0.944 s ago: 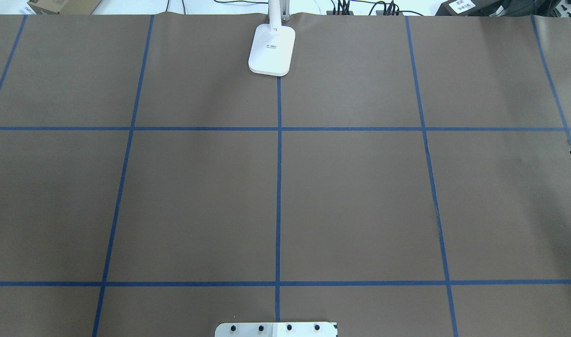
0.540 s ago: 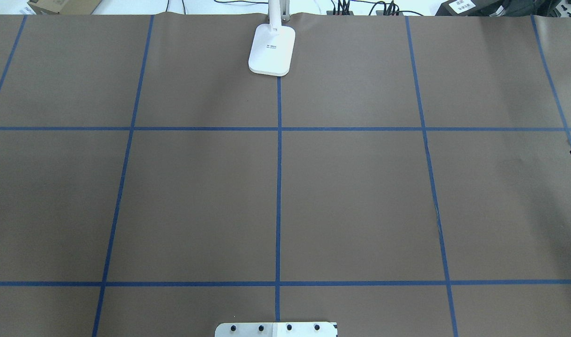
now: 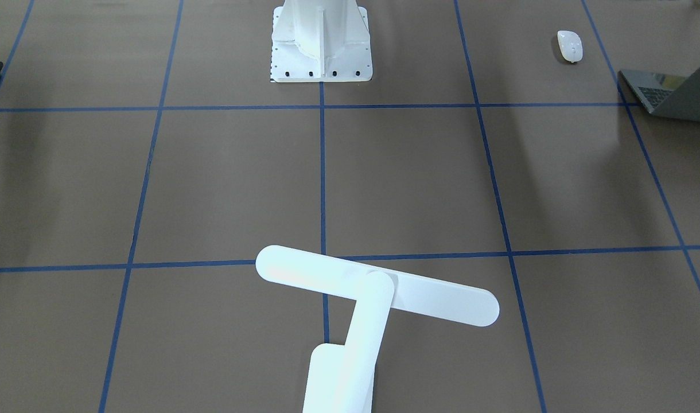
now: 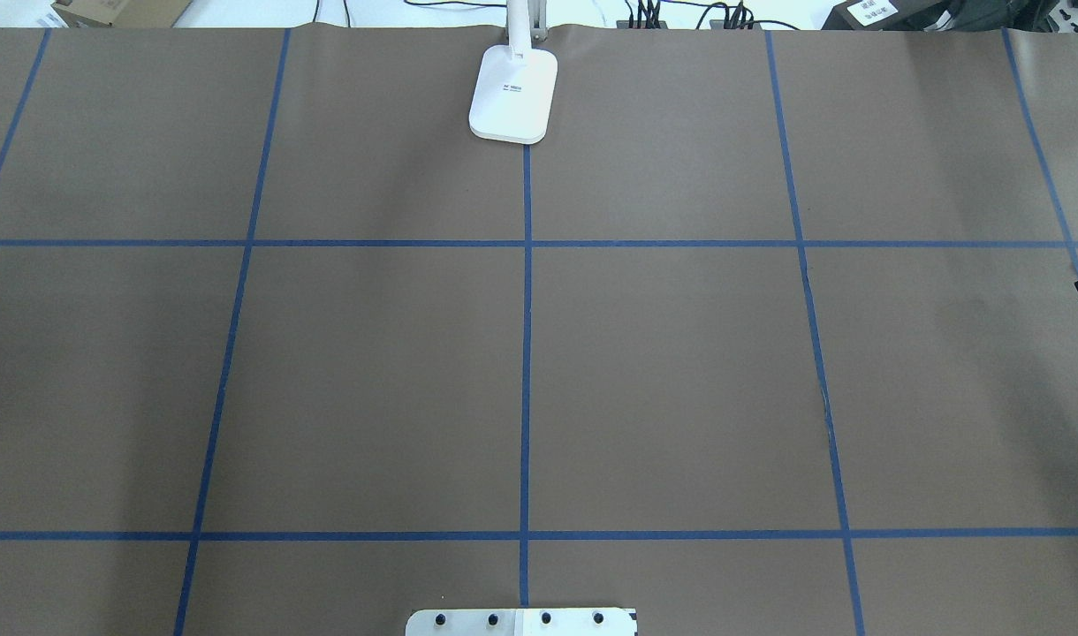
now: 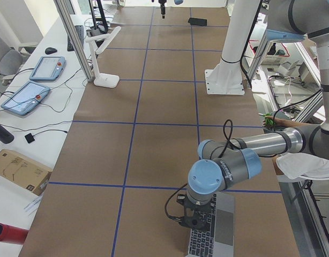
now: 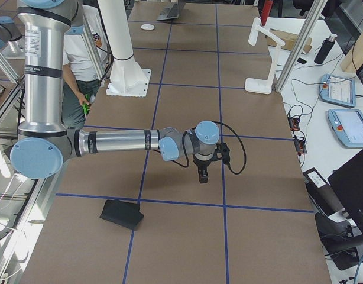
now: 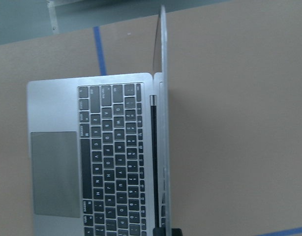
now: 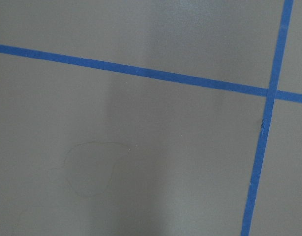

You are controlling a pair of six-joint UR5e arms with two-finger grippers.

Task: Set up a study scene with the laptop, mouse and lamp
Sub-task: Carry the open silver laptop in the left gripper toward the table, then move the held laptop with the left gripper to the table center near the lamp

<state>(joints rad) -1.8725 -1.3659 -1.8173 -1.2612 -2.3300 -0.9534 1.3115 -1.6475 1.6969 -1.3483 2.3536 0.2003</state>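
Note:
The laptop point(image 7: 111, 157) lies open at the table's end on my left, its screen point(image 7: 161, 49) upright and edge-on; it also shows in the front view point(image 3: 665, 94). My left gripper point(image 5: 194, 219) hovers over its keyboard point(image 5: 212, 230); it is nearly closed. The white mouse point(image 3: 569, 46) lies near the laptop. The lamp point(image 3: 373, 292) stands at the far middle edge, base point(image 4: 513, 95) on the centre line. My right gripper point(image 6: 202, 174) hangs low over bare table, holding nothing that I can see; I cannot tell its state.
The white bolted pedestal point(image 3: 321, 40) stands at the near middle edge. A black object lies at the table's end on my right. Blue tape lines point(image 4: 526, 353) divide the brown table cover. Operator tablets point(image 5: 44, 67) and cables lie beyond the far edge.
A small dark part at the overhead view's right edge has shifted very slightly. The lamp has not moved.

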